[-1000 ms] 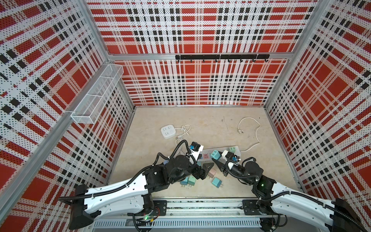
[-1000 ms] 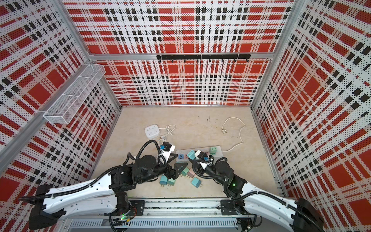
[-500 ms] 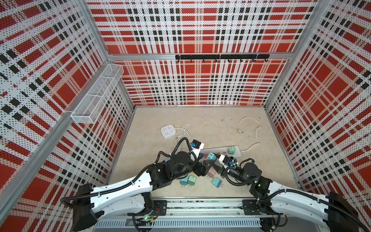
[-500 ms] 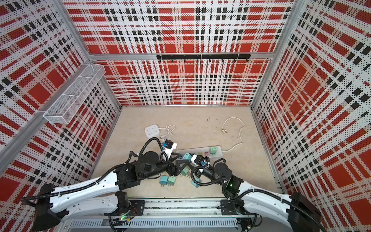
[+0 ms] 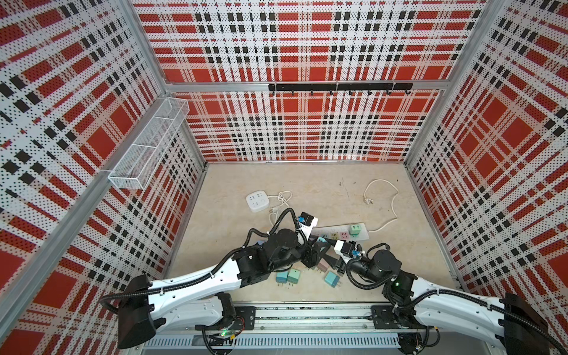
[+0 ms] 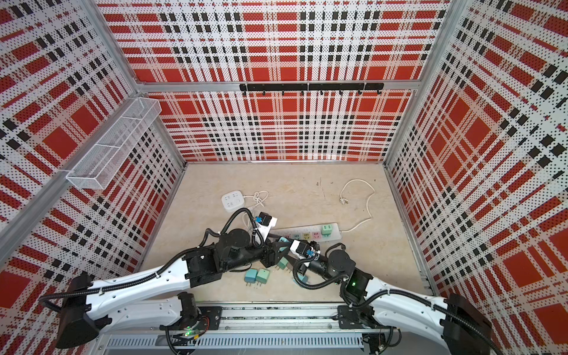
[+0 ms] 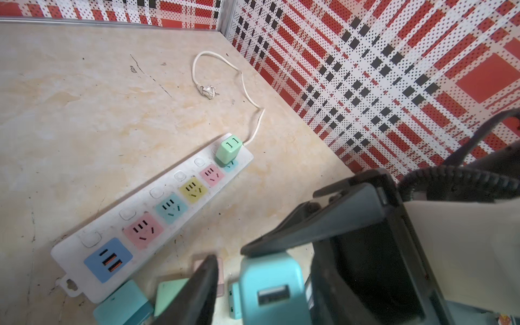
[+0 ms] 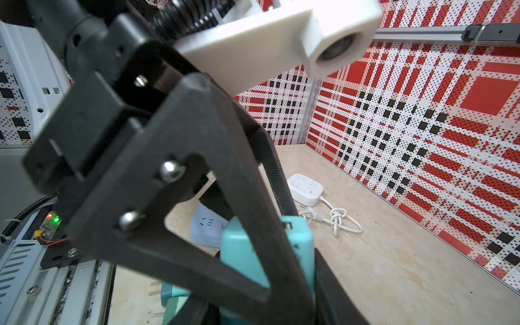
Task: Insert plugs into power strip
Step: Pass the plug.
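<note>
- teal plug (image 7: 270, 287): raised off the worktop (image 5: 307, 190), just in front of the power strip (image 7: 140, 201), between the two arms; USB port turned toward the left wrist camera.
- right gripper (image 5: 333, 259): jaws narrow, clamped on the teal plug.
- left gripper (image 5: 318, 249): jaws narrow, flanking the same plug; one finger (image 7: 197, 289) just beside it with a slit of gap; far finger's contact hidden; gripped or not, cannot tell.
- power strip: flat on the worktop, lying aslant; blue USB panel at one end, then pink, teal, yellow and pink sockets, all unoccupied.
- mint green plug (image 7: 228, 149): seated upright in the end socket, next to the lead's exit; seen in both top views.
- paired teal plug (image 5: 282, 276) and paired mint plug (image 5: 294, 275): side by side, touching, on the worktop beside the left arm, prongs toward the front rail.
- lone teal plug (image 5: 332, 279): on the worktop near the right arm's wrist, apart from the pair.
- pale pink plug (image 5: 322, 266): on the worktop below the two grippers, between the pair and the lone teal plug.
- lead (image 7: 193, 70): white, looped toward the right wall; mains plug (image 7: 206, 90) free on the worktop, well apart from the strip.
- white socket block (image 8: 305, 188): toward the back left, well apart from the strip; knotted cord (image 8: 337, 218) just beside it.
- wire basket (image 5: 147, 147): on the left wall.
- hook rail (image 5: 338, 87): on the back wall.
</note>
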Tool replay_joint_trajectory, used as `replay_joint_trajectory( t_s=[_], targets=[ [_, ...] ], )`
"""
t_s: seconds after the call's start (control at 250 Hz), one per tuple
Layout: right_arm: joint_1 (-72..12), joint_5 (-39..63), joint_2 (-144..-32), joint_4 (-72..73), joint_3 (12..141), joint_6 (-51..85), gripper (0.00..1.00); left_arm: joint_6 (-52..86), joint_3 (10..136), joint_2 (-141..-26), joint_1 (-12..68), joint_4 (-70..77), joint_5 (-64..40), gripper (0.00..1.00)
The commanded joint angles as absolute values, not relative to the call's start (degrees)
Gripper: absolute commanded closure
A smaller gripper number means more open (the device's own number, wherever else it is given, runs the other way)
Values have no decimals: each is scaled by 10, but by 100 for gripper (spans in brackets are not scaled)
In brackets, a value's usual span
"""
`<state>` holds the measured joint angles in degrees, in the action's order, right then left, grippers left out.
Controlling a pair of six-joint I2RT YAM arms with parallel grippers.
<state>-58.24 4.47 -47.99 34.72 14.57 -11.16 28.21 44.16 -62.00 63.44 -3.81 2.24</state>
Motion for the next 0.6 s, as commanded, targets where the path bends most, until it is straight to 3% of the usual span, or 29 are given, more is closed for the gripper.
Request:
replay_joint_trajectory(
  t_s=[0.0, 0.124, 0.244, 0.372, 0.428, 0.492, 0.592],
  targets=[
    [-590, 50, -472, 396, 161, -119, 100, 285, 455, -620, 638, -25, 3, 59],
    [-600, 47, -479, 405, 161, -123, 100, 285, 454, -620, 627, -21, -20, 78],
    [-603, 42, -479, 408, 161, -124, 100, 285, 452, -609, 621, -17, -31, 85],
    [-602, 3, -468, 401, 160, -117, 52, 283, 452, -594, 617, -17, -34, 94],
    [-602, -21, -458, 386, 160, -113, 38, 284, 452, -586, 614, -18, -36, 96],
    [-603, -41, -443, 363, 160, -109, 28, 285, 449, -578, 609, -18, -36, 99],
    [-602, -62, -420, 323, 162, -98, 20, 282, 445, -566, 602, -22, -36, 100]
  ],
)
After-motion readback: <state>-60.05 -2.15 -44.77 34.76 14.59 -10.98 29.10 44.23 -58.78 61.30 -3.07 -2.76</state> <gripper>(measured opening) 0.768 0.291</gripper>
